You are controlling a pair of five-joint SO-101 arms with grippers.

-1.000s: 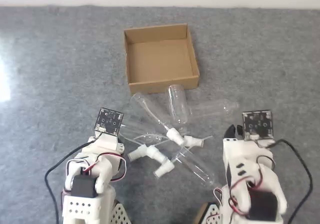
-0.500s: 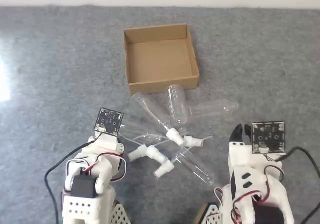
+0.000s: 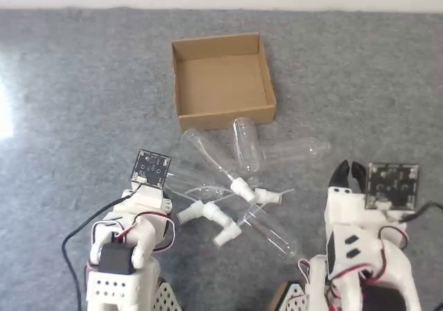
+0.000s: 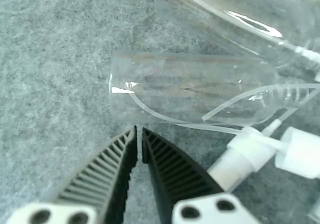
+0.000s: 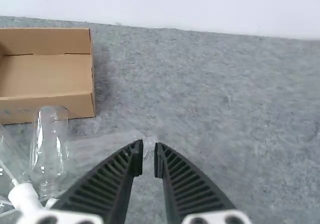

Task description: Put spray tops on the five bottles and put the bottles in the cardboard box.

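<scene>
The cardboard box stands open at the back of the grey mat; the right wrist view has it as the box. In front of it several clear bottles lie in a loose pile, one of them the bottle, with white spray tops among them. My left gripper is shut with nothing in it, its tips just short of a lying bottle and beside a spray top. My right gripper hangs to the right of the pile, its fingers a narrow gap apart and holding nothing; it appears as the gripper.
Grey carpet covers the table, with bare room left and right of the box. A white wall runs behind the mat. The left arm's base and the right arm's base stand at the front edge.
The right arm has swung to the right and a little away from the pile. The left arm, the bottles and the box have not moved.
</scene>
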